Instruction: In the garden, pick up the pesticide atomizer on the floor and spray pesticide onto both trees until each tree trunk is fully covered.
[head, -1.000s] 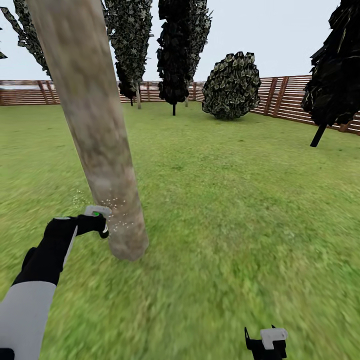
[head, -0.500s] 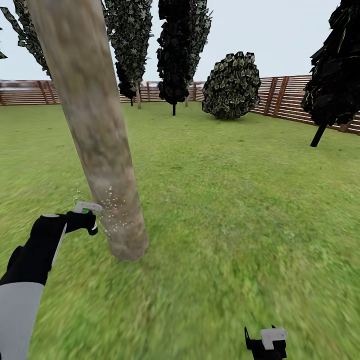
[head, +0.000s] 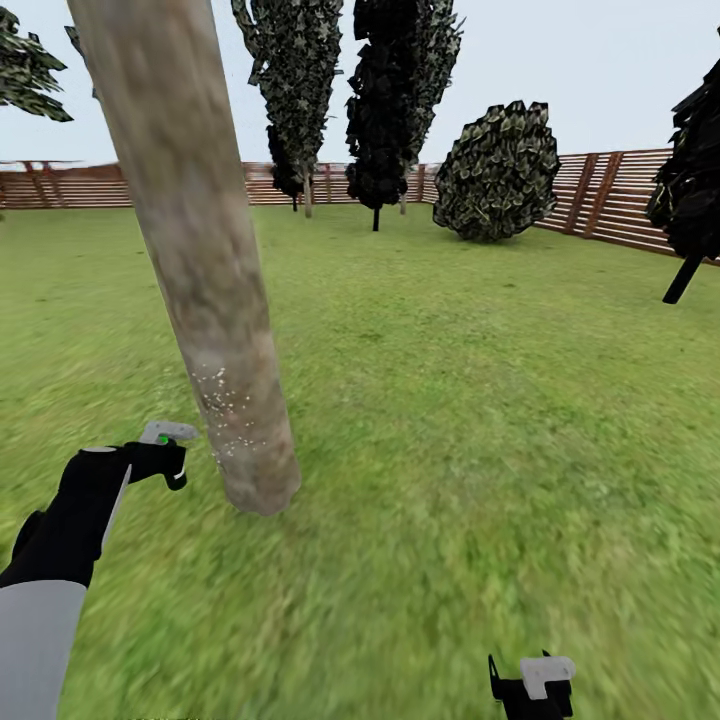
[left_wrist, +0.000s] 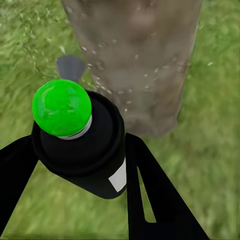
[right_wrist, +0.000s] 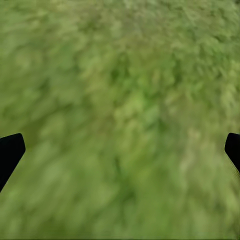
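Black plastic with a bright green cap, the pesticide atomizer (left_wrist: 80, 142) sits pinched between the jaws of the left gripper (left_wrist: 75, 165), just beside the base of the near tree trunk (head: 200, 270). It looks small, light and rigid, probably a little slick on its round body, so a hold across the middle of the barrel, as here, seems the safest; squeezing near the cap could block the nozzle or let it tip. White specks of pesticide (head: 225, 415) dot the lower trunk on the side facing the bottle; higher up the bark looks bare, so coverage appears far from complete.

One atomizer is in view and one thick trunk close by. Several dark trees stand farther back near the fence (head: 600, 200), along with one round bush (head: 497, 172). The right gripper (head: 532, 682) hangs low over the grass floor (right_wrist: 125, 115), its jaws spread and holding nothing.
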